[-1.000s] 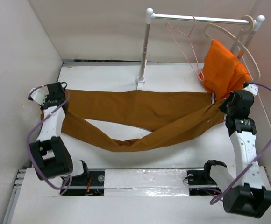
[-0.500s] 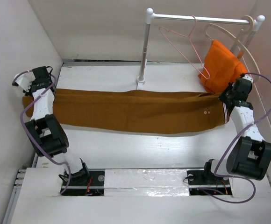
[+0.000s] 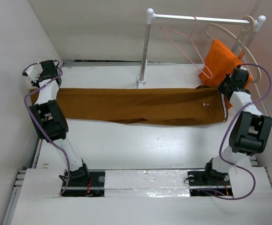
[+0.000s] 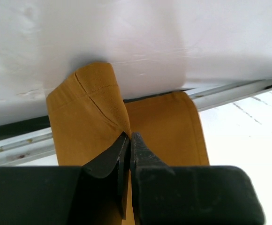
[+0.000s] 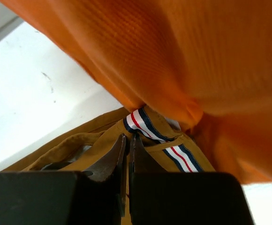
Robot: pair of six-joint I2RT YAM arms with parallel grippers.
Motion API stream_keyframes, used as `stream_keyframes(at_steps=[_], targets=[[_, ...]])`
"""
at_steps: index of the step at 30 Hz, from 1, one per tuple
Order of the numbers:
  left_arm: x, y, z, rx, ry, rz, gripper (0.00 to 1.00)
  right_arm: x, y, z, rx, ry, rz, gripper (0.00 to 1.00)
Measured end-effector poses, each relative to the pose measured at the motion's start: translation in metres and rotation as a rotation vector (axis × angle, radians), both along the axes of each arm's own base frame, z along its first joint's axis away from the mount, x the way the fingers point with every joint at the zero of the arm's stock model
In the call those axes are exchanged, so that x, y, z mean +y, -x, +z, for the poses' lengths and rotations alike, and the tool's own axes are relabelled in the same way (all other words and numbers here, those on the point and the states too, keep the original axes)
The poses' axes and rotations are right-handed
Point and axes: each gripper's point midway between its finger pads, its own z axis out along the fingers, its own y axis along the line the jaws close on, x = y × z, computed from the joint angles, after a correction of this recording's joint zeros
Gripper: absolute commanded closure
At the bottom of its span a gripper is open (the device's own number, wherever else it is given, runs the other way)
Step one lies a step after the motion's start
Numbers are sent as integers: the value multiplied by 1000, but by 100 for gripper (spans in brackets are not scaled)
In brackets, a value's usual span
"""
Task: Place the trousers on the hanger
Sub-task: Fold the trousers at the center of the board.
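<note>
Trousers [image 3: 136, 105] span the table [image 3: 126, 145] from side to side in one long ochre band, pulled out lengthwise in front of the foot of the rail post [image 3: 147, 47]; their leg end sits at the far left by the wall and their waistband [image 3: 225, 105] at the far right; we see two small buttons [image 3: 205, 104] just left of that band; whether the cloth rests on the table along its whole length we cannot tell.

In the left wrist view, the left gripper [image 4: 129, 136] has its jaws pressed together on a fold of the ochre leg fabric, the hem edges spreading out beyond the fingertips; in the right wrist view, the right gripper [image 5: 128, 137] is likewise pinched tight on the ochre cloth, just below the white, red and dark striped waistband, with the orange garment [image 5: 183, 56] hanging close above and filling most of that picture.

From the overhead camera we see the hanger [image 3: 183, 50], thin pink wire, hooked on the rail [image 3: 211, 19] and tilted, its lower corner touching or just beside the orange garment; it hangs apart from the trousers, which lie below and in front of it; the orange garment hangs from a cream hanger [image 3: 230, 35] at the right end of the rail.
</note>
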Motion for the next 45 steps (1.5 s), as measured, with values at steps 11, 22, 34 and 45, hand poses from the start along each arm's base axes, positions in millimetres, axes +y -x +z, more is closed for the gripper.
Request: stream_keyframes(at_steps=[11,22,34,45], targets=[[9,-48,-29,57,-1,-67,65,10,-33,-16,10,38,48,58],[8,-42,-42,106,-15,-106,26,28,-16,14,-48,89,78,22],[-27,11,-18,66,20,-130,14,49,94,48,-220,137,83,96],[-62,66,-47,101,107,-181,7,84,155,-72,-43,-19,187,20]])
